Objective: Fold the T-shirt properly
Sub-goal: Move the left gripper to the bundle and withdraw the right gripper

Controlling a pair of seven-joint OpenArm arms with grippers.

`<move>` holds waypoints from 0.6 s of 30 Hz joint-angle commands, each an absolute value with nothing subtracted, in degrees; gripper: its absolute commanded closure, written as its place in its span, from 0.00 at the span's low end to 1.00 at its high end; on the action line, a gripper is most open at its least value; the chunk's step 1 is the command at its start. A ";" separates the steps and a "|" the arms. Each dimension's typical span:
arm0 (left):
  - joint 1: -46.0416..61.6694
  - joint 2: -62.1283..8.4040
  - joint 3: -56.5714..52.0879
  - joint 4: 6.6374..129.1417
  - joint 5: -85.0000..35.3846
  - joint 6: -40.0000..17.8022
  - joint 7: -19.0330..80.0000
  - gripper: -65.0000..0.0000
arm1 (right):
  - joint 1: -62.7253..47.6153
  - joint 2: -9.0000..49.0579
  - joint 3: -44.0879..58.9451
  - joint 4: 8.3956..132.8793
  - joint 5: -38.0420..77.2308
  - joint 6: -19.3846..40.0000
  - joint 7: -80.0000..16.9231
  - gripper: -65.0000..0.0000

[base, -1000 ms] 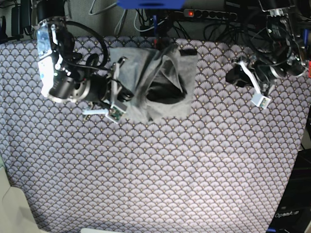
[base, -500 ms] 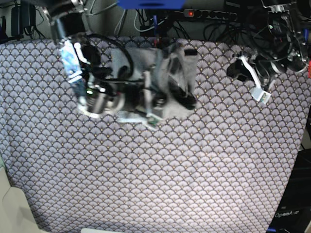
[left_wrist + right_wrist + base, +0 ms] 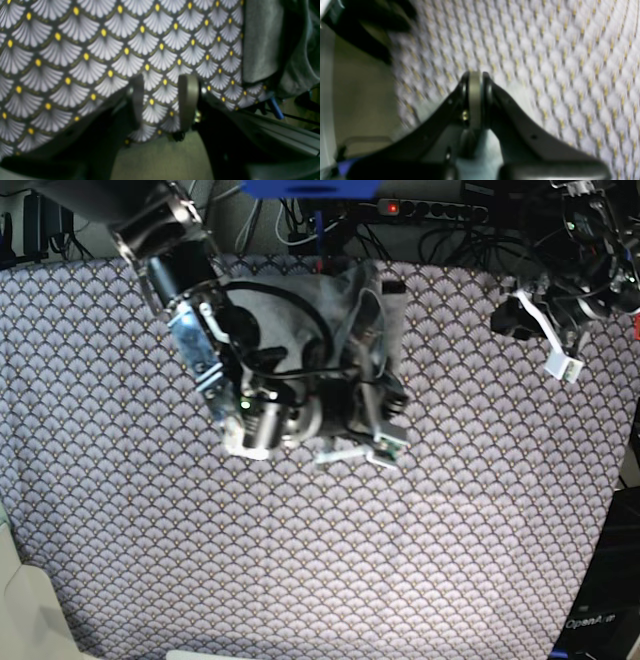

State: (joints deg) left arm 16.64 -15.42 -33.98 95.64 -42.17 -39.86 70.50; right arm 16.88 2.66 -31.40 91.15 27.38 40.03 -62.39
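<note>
Left wrist view: the left hand (image 3: 162,100) hangs above the surface (image 3: 105,50), which is covered in a cloth of pale fan-shaped scales with yellow dots. Its two grey fingers (image 3: 188,100) stand apart with only the patterned cloth showing between them, so the hand is released and grips nothing. At the upper right edge lies a fold of the grey T-shirt (image 3: 260,45), well apart from the fingers.

Right wrist view: the picture is blurred. The right hand (image 3: 475,82) has its two dark fingers pressed together around a thin grey strip, clenched with no gap. A pale bluish-grey patch shows directly below the fingers; I cannot tell whether it is cloth held in the grip. Behind the hand is the same scale-patterned surface (image 3: 557,62).

Base view, from above: the T-shirt (image 3: 385,320) lies bunched at the upper middle of the surface (image 3: 300,560), near its far edge. The right arm reaches in from the upper left and covers most of the garment, with the right hand (image 3: 375,442) at the shirt's lower right corner. The left hand (image 3: 555,345) is at the upper right, well clear of the shirt.
</note>
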 commanded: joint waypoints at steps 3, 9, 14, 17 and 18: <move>16.22 -14.20 -34.07 101.23 -44.00 -40.00 69.67 0.65 | 17.27 5.14 -31.34 92.18 28.88 40.00 -60.79 1.00; 15.60 -13.41 -28.79 109.85 -49.54 -40.00 69.67 0.65 | 17.27 12.09 -30.90 97.80 28.88 40.00 -60.79 1.00; 13.93 -13.41 -22.55 111.96 -53.93 -39.78 69.67 0.65 | 16.22 15.87 -30.73 106.33 29.14 40.00 -61.32 1.00; 12.62 -13.23 -18.51 112.04 -54.37 -39.69 69.67 0.65 | 14.02 16.31 -28.18 109.76 28.97 40.00 -63.34 1.00; 12.53 -13.23 -17.19 112.04 -54.20 -39.69 69.67 0.65 | 13.32 16.31 -27.03 110.20 28.97 40.00 -63.60 1.00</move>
